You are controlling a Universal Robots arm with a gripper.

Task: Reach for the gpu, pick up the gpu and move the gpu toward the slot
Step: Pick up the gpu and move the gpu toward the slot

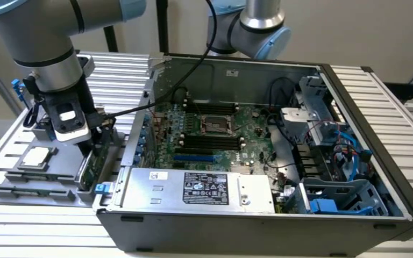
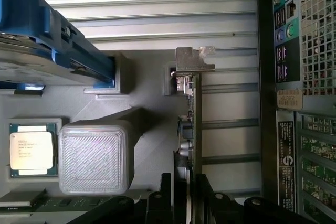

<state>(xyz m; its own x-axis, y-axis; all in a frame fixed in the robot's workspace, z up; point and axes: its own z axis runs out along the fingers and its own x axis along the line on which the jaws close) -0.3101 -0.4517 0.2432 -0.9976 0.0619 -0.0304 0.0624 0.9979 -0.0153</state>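
Though narrowly parted, jaws astride the gpu (image 2: pixel 196 121)

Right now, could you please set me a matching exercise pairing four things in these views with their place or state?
Things:
1. gpu
2. CPU chip
3. hard drive
4. power supply

Descriptions:
A. silver labelled box inside the open case
B. lying flat in a recess of the grey tray
C. standing on edge under the gripper
D. fitted with blue rails

Pairs: 1-C, 2-B, 3-D, 4-A
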